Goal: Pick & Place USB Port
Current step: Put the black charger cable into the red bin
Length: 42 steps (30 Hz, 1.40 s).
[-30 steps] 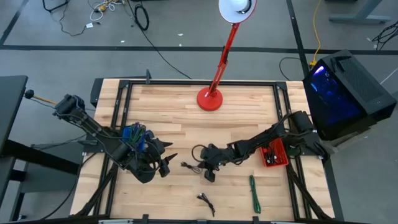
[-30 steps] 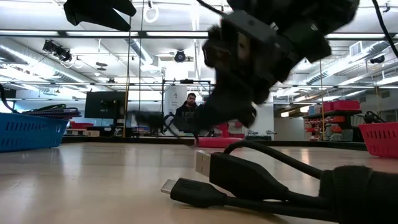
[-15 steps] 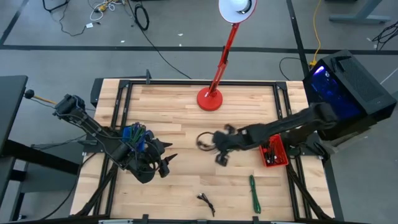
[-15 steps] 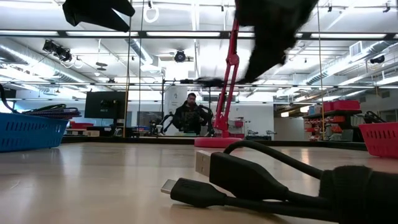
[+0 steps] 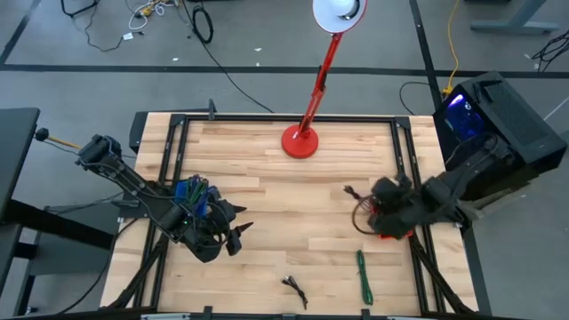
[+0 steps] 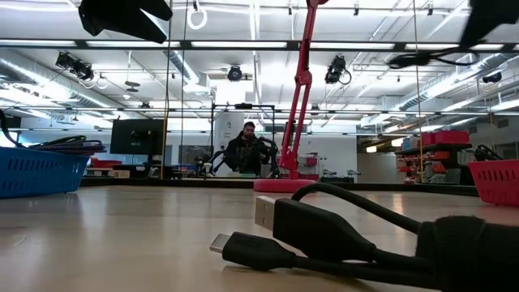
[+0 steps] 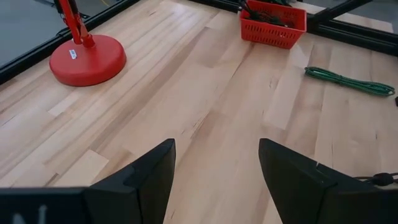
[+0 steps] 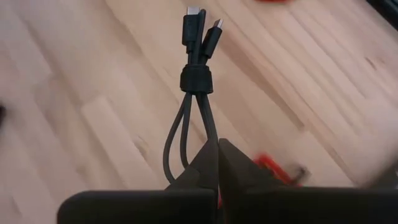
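My right gripper (image 5: 366,212) is shut on a black USB cable (image 8: 198,81), a short bundle bound by a strap, and hangs in the air just left of the red basket (image 5: 392,220). In the low view the cable (image 6: 426,57) shows at the top right, high above the table. My left gripper (image 7: 214,168) is open and touches nothing; it waits above the table by the blue basket (image 5: 191,197). A second black cable (image 5: 293,286) and a green cable (image 5: 363,276) lie flat near the table's near edge. My right gripper pinches the cable between its two fingers by the doubled cords (image 8: 209,134) below the strap, at the looped end. The cable runs on along the fingers, and its two plugs (image 8: 200,25) point away from the gripper. It is lifted clear of the table.
A red lamp stands on its round base (image 5: 300,140) at the far middle of the table. The black cable near the near edge fills the low view's foreground (image 6: 324,235). A person (image 6: 247,150) sits in the room beyond the table. A black computer case (image 5: 498,124) stands off the right edge.
My right gripper has lifted the black USB cable off the middle of the table and carried it up and toward the right edge, to beside the red basket. The cable has gone from lying on the wood to hanging clear in the shut fingers.
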Each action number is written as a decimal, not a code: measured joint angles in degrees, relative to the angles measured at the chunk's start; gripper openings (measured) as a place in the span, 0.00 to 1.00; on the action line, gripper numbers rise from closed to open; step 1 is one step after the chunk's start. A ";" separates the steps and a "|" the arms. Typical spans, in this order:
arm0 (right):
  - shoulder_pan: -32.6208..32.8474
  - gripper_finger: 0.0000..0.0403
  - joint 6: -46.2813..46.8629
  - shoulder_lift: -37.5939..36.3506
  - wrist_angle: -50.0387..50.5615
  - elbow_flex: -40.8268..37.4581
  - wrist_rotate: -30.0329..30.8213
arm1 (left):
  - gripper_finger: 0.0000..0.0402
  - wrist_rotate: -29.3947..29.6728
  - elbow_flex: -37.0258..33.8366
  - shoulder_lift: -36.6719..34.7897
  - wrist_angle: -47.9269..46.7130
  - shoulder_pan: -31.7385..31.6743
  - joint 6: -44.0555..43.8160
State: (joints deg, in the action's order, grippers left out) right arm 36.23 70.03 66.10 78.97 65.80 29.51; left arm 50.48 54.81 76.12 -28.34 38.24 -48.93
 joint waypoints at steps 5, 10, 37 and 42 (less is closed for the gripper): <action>8.41 0.00 15.79 0.73 10.82 0.00 -0.10 | 0.59 0.00 0.00 -0.02 -0.02 0.00 0.00; 13.52 0.00 22.22 1.16 11.00 -0.40 -0.38 | 0.59 -0.20 0.00 -0.02 -0.02 0.00 -0.21; 23.69 0.00 48.73 6.65 10.19 -16.51 -21.57 | 0.59 -0.20 0.00 -0.01 0.04 0.26 -0.43; 23.68 0.00 47.42 6.65 6.09 -18.91 -21.57 | 0.59 -0.20 0.00 -0.02 0.06 0.26 -0.44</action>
State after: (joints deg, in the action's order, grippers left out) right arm 59.90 117.44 72.75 85.06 46.89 7.94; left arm 50.28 54.81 76.10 -28.28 38.50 -49.36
